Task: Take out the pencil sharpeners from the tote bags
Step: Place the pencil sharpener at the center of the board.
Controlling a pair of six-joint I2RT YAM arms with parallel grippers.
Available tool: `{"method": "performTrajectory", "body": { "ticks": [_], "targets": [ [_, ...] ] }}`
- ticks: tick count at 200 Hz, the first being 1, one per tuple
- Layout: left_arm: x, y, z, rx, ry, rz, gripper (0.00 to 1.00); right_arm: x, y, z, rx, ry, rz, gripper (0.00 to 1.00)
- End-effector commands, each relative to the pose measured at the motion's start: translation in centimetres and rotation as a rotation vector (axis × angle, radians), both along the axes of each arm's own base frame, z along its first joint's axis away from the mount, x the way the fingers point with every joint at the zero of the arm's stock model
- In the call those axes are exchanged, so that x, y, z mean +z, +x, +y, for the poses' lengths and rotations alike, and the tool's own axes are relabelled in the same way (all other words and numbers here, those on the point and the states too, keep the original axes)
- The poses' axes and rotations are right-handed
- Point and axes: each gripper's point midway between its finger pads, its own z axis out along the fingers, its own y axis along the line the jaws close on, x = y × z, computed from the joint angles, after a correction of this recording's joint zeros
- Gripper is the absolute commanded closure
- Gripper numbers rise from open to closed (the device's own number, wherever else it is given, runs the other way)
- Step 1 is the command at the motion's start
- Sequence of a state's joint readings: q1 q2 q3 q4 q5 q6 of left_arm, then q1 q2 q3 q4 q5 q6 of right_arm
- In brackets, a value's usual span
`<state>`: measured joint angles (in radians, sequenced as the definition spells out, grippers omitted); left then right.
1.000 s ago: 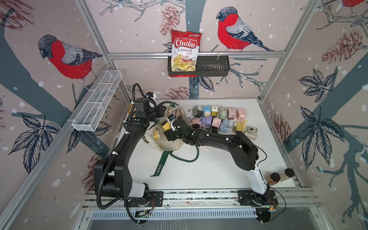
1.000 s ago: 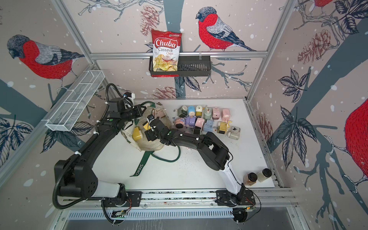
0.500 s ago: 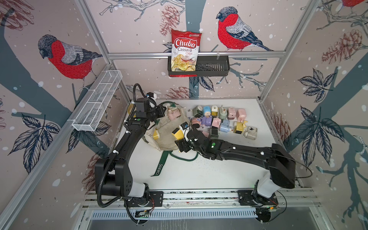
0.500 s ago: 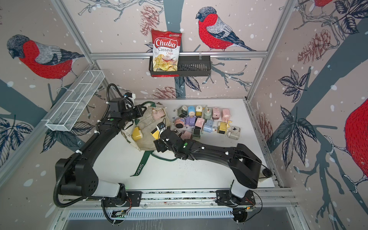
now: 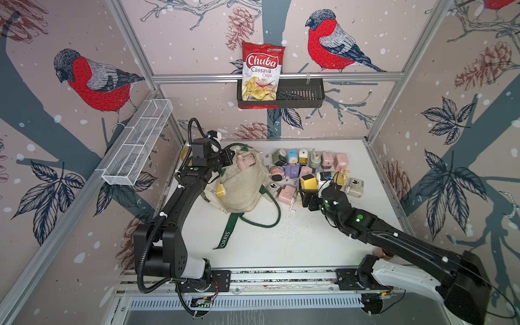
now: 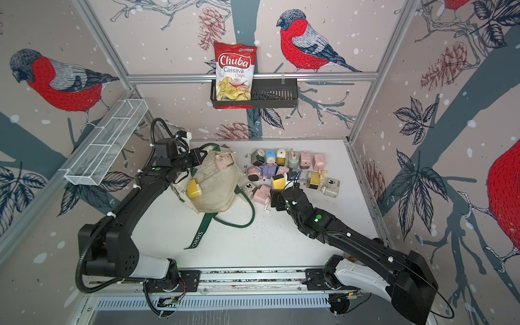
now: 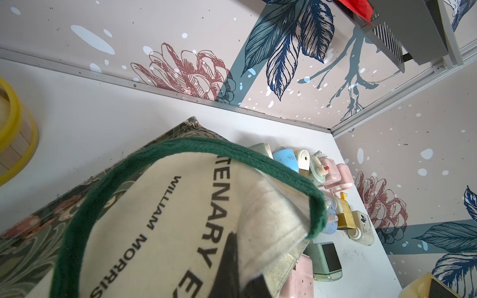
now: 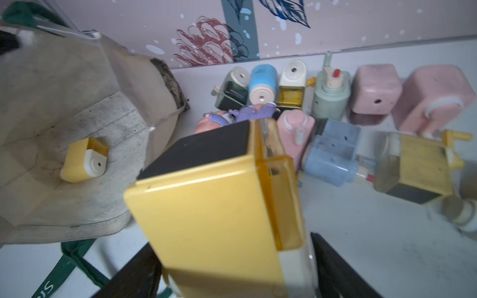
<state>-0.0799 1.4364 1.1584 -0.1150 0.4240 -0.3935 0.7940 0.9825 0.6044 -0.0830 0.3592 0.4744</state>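
A white worktop (image 5: pixel 295 242), sprinkled with dark specks, is seen. A cream tote bag (image 5: pixel 242 185) is slumped at its back left, with a green strap (image 5: pixel 226 237) trailed forward. Pastel pencil sharpeners (image 5: pixel 306 170) are clustered just beside the bag. A yellow-rimmed round object (image 7: pixel 10 134) is set in the back left corner.

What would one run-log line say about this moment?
left claw: shut on tote bag | right claw: holding yellow sharpener near table pile | remaining at tote: pink sharpener, second yellow sharpener
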Motion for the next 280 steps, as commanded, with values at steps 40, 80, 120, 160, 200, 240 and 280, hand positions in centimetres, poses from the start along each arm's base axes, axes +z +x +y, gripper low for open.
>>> {"method": "performTrajectory", "body": {
  "ticks": [40,80,120,160,200,240,280],
  "targets": [
    [0.9,0.1,0.1,0.0,-0.008,-0.027,1.0,-4.6,1.5,-5.4,-0.231,0.061,0.136,0.46],
    [0.8,0.1,0.1,0.0,-0.006,-0.026,1.0,-8.0,3.0,-5.1,-0.22,0.056,0.263,0.46],
    [0.8,0.1,0.1,0.0,-0.005,-0.025,1.0,-11.3,4.1,-5.1,-0.228,0.0,0.338,0.45],
    [0.8,0.1,0.1,0.0,-0.006,-0.025,1.0,-13.6,4.3,-5.1,-0.236,-0.039,0.396,0.44],
    [0.9,0.1,0.0,-0.001,-0.006,-0.027,1.0,-14.6,4.2,-5.0,-0.23,-0.057,0.418,0.36],
    [0.8,0.1,0.1,0.001,-0.006,-0.025,1.0,-14.0,4.2,-5.5,-0.251,-0.06,0.393,0.15],
    [0.7,0.1,0.1,0.0,-0.006,-0.023,1.0,-12.2,4.5,-5.9,-0.266,-0.066,0.348,0.02]
  ]
}}
